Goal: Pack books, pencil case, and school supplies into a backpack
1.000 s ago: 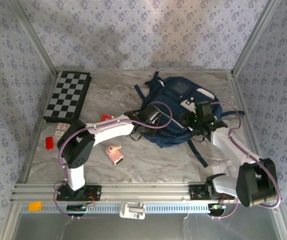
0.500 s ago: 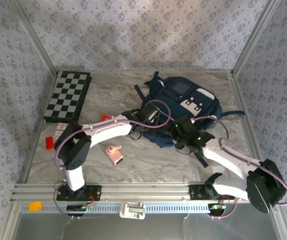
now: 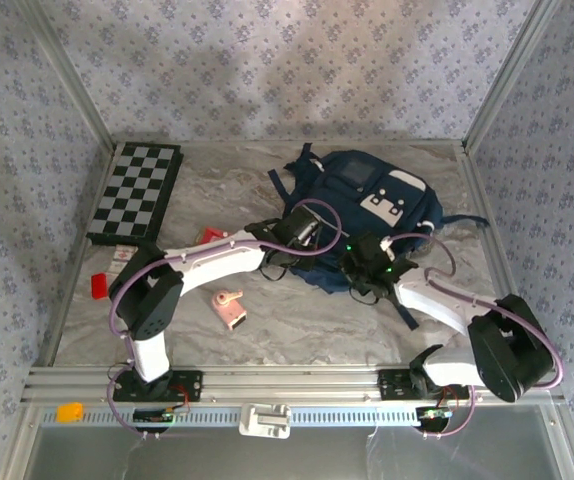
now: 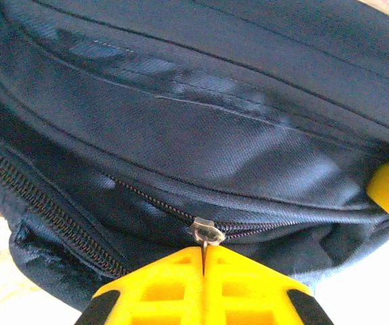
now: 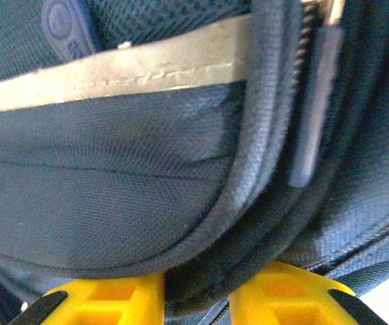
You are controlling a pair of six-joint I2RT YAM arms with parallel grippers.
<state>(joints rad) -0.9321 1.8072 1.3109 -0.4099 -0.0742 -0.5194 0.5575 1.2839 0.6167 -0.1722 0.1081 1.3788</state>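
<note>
one backpack (image 3: 367, 225): left jaws pinch its zipper pull (image 4: 207, 233), right jaws clamp its seam (image 5: 205, 267)

Seen from overhead: lit brightly and evenly from above, sharp throughout, with soft, faint shadows on the counter (image 3: 307, 320). From the wrists: closer and softer, with backpack (image 4: 201, 135) weave smeared toward the upper edges, sheen on the folds, blown-out white in lower corners.

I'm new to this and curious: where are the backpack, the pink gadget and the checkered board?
backpack (image 3: 357, 180), top view, its upper front pocket.
pink gadget (image 3: 230, 308), top view, its body.
checkered board (image 3: 135, 192), top view, its middle.
</note>
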